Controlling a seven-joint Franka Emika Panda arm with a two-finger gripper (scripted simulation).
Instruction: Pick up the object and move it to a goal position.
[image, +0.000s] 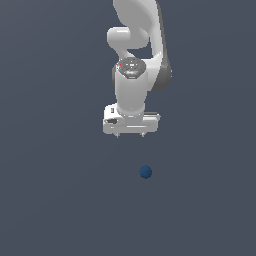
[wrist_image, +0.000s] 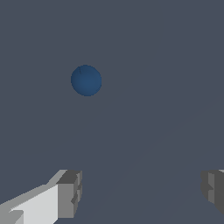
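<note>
The object, a small dark blue ball (image: 145, 172), lies on the flat grey surface, much smaller than the gripper. My white gripper (image: 130, 135) hangs above it and slightly toward the exterior view's left, well apart from it. Its fingers (image: 117, 134) are spread wide with nothing between them, so it is open. In the wrist view the ball (wrist_image: 86, 80) shows whole, ahead of the gripper (wrist_image: 140, 190), and the grey fingertips (wrist_image: 70, 192) stand far apart with bare floor between them.
A plain grey surface (image: 55, 200) fills both views. The white arm (image: 137, 40) rises behind the gripper to the exterior view's top edge.
</note>
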